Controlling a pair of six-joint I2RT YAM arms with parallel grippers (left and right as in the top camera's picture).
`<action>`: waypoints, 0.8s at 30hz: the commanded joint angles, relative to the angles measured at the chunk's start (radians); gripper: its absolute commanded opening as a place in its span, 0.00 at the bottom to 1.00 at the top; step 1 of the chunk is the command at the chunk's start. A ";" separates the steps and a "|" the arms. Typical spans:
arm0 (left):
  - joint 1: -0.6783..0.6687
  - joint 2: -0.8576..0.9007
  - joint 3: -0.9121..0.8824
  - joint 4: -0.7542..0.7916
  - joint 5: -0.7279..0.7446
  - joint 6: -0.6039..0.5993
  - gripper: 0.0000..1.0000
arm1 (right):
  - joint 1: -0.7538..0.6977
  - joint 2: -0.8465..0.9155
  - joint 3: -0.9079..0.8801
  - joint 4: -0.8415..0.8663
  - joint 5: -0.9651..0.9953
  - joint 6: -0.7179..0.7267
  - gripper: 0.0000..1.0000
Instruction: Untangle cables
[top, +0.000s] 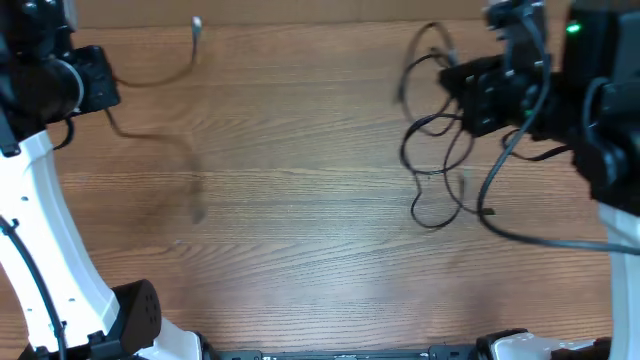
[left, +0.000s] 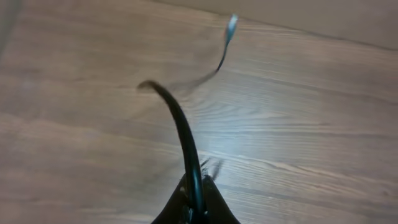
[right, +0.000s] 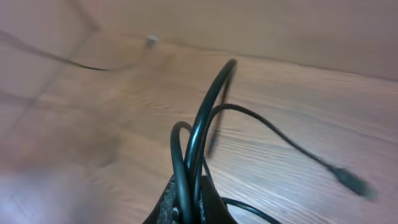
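One thin black cable (top: 160, 78) runs from my left gripper (top: 108, 92) at the far left to a silvery tip (top: 197, 25) near the table's back edge. A blurred stretch of it trails down over the wood (top: 190, 170). In the left wrist view my left gripper (left: 196, 200) is shut on this cable (left: 177, 118), which arches up and ends at the silvery tip (left: 231, 25). My right gripper (top: 452, 82) at the far right holds a hanging bundle of cable loops (top: 440, 165). In the right wrist view that gripper (right: 191, 202) is shut on several strands (right: 205, 118); a black plug end (right: 354, 183) lies to the right.
The wooden table (top: 300, 260) spreads between the arms. My left arm's white link (top: 50, 230) rises along the left edge. A thicker black arm wire (top: 530, 237) droops at the right, close to the loops. Arm bases sit along the front edge.
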 joint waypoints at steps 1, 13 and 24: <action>-0.072 -0.021 0.003 0.018 0.026 0.021 0.04 | 0.085 -0.027 0.017 0.031 -0.004 0.011 0.04; -0.124 -0.006 0.003 -0.031 -0.502 -0.250 0.04 | 0.113 -0.049 0.018 -0.043 0.195 0.021 0.04; -0.137 0.003 0.002 0.046 0.032 -0.125 1.00 | 0.113 -0.053 0.018 -0.034 0.198 0.021 0.09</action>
